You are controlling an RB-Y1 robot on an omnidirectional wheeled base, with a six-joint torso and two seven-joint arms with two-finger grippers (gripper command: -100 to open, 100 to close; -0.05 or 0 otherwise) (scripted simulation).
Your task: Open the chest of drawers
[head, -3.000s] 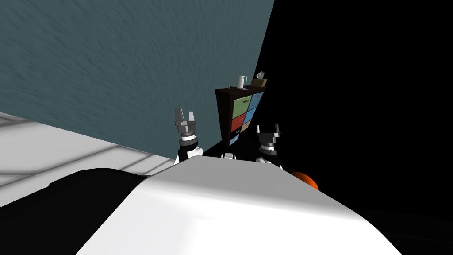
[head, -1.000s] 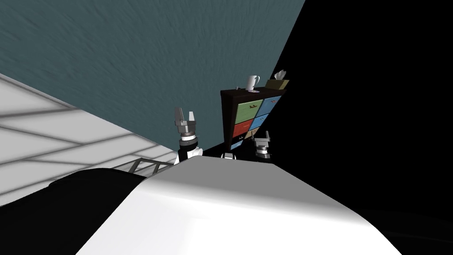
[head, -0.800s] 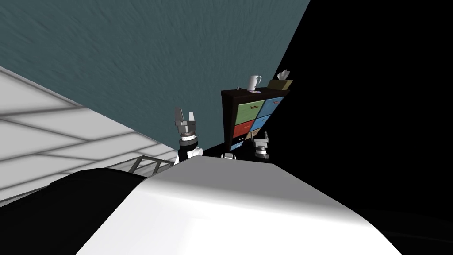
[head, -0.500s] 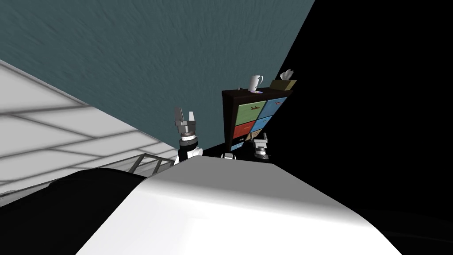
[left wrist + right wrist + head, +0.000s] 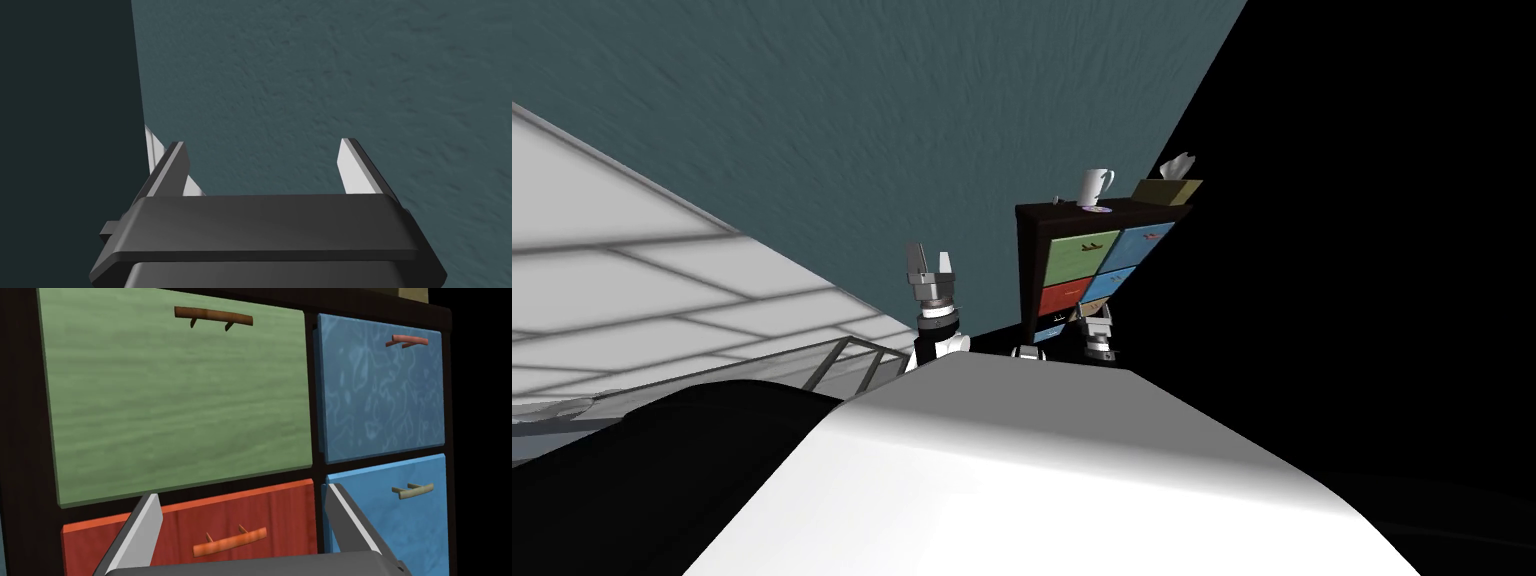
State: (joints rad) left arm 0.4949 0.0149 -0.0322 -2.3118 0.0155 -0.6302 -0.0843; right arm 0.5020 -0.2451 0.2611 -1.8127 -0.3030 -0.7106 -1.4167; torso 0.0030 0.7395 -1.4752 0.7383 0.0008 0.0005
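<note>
Chest (image 5: 1072, 270) stands against teal wall (image 5: 862, 120), black area on its other side; mug (image 5: 1092, 187) and tissue box (image 5: 1167, 190) on top. Right tool (image 5: 241, 493) wide open, empty, close in front of the drawer fronts, low on the chest in head view (image 5: 1098, 322). It points at the red drawer (image 5: 225, 523) under the green drawer (image 5: 175, 398); orange handle (image 5: 230, 542) sits between its fingers, apart from both. Left tool (image 5: 930, 258) raised left of chest, also wide open (image 5: 264, 144), empty
</note>
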